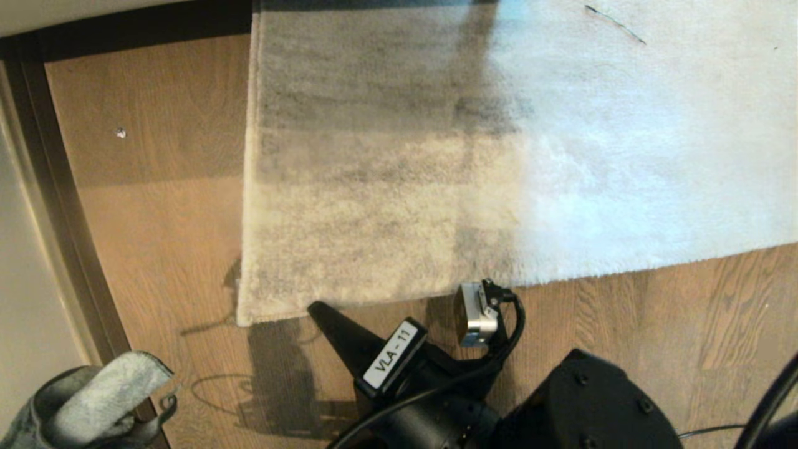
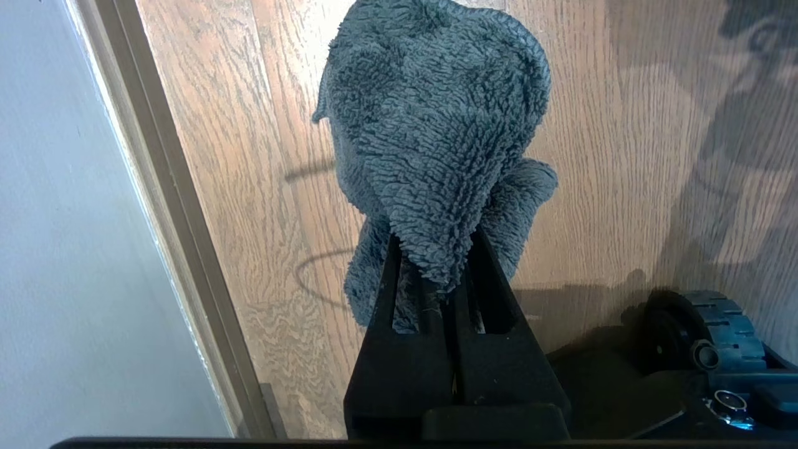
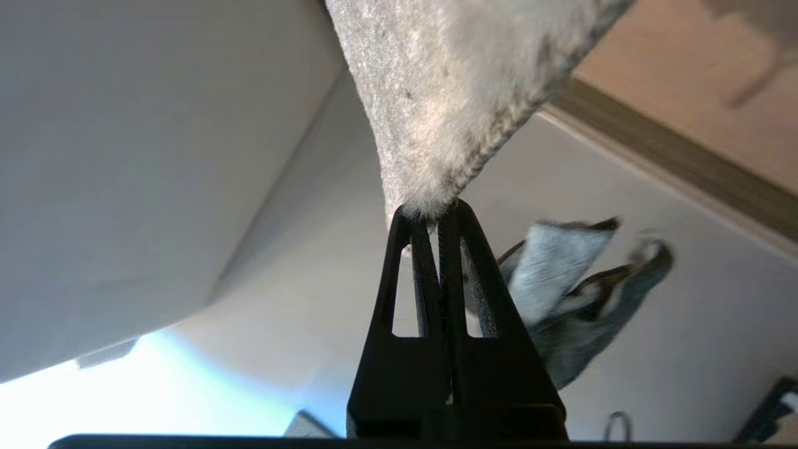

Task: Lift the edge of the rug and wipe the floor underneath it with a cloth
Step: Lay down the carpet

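Observation:
The pale grey rug (image 1: 386,187) lies on the brown plank floor (image 1: 156,249). Its front edge (image 1: 274,315) near the left corner is pinched in my right gripper (image 1: 315,307), which is shut on it. In the right wrist view the black fingertips (image 3: 430,215) clamp the stitched border of the rug corner (image 3: 449,112). My arm throws a shadow on the planks beside that corner. The fuzzy grey cloth (image 1: 93,399) hangs at the lower left, above the floor. My left gripper (image 2: 436,240) is shut on the cloth (image 2: 436,125), which also shows in the right wrist view (image 3: 561,293).
A dark skirting strip (image 1: 62,218) and a pale wall (image 1: 25,280) run along the left. A small white speck (image 1: 121,133) lies on the planks. A thin dark strand (image 1: 614,25) lies on the rug. My base wheel (image 2: 711,330) stands close by the cloth.

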